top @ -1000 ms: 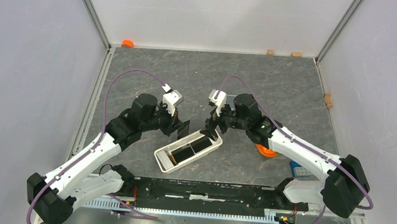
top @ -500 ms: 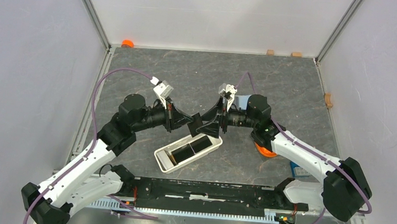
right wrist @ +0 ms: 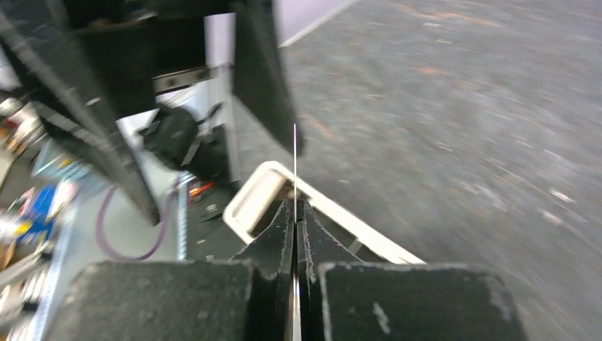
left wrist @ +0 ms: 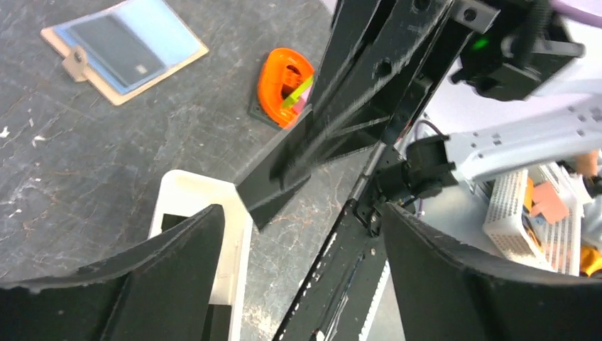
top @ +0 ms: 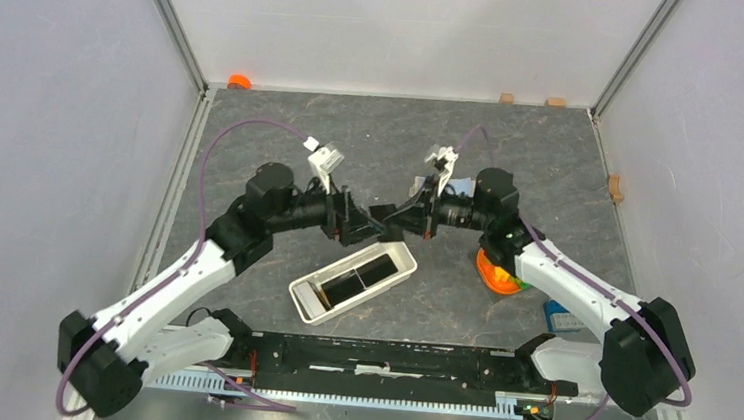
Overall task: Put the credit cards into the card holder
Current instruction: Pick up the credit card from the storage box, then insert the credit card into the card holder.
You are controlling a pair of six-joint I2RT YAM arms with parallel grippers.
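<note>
Above the middle of the counter (top: 283, 143), the right gripper (right wrist: 294, 207) has its fingers pressed together on a black card (left wrist: 273, 186). It pinches the card by the middle of a long side, so most of it sticks out unsupported. The left gripper (left wrist: 302, 220) faces it with its fingers spread wide and nothing in them. They flank the free side of the card, and I cannot tell whether either finger touches it.

The white tray (top: 402, 256) lies askew just below, toward the middle of the near edge. Its far end is almost under the held card. A dark flat shape in it looks like the other card (top: 357, 279).

The main risk is the thin grip. If one of the spread left fingers brushes the free side, the card could pivot or slip out and land on the counter. On the way into the blue card holder, a tilted card may catch the edge and end up on top instead of sliding in. The tray looks light, so a push against its end could slide it toward the near edge. The orange bowl (top: 495, 277) near the right edge sits close under the right arm and could be nudged.
</note>
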